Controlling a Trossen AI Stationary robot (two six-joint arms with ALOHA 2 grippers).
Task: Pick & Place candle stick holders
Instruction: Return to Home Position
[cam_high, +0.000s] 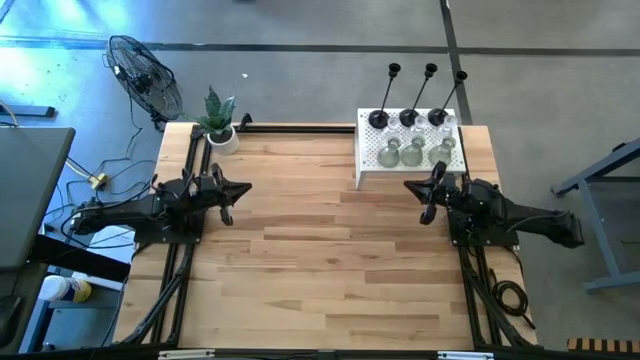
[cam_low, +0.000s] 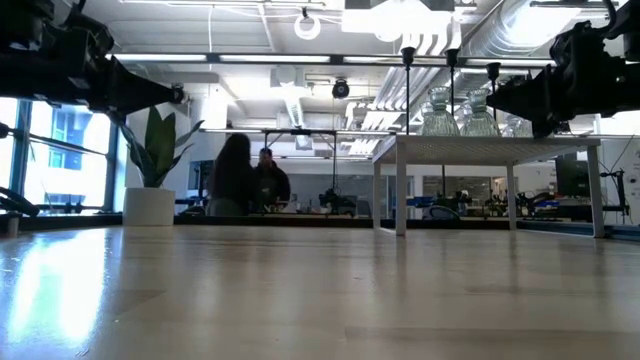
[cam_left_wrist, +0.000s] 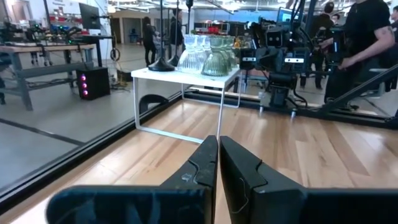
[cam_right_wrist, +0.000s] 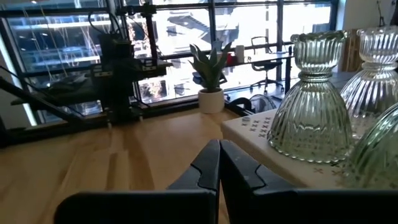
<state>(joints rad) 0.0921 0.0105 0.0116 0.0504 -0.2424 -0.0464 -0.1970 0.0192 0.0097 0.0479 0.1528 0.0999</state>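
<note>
Black and hard-edged, the right gripper (cam_right_wrist: 219, 146) has its fingers pressed flat together with nothing between them. It hangs well above the right side of the table (cam_high: 320, 260). The left gripper (cam_left_wrist: 217, 142) is closed and empty in the same way, and waits at the left side.

The shelf (cam_high: 368, 168), white perforated metal on thin legs, stands just beyond the right gripper, on its far side and well apart from the left arm. All the holders I can see sit on it:

- **Green glass (cam_high: 415, 153):** ribbed, bell-shaped and squat, in the near row, closest to the right fingers.
- **Clear glass (cam_left_wrist: 193, 53):** behind the green row.
- **Black holders (cam_high: 378, 119):** in the far row, with round bases and thin stems standing upright.

As I judge it, the placing is done. Any retreat by the right arm should draw to the near right, away from the shelf edge, since smooth glass would slide if nudged.
</note>
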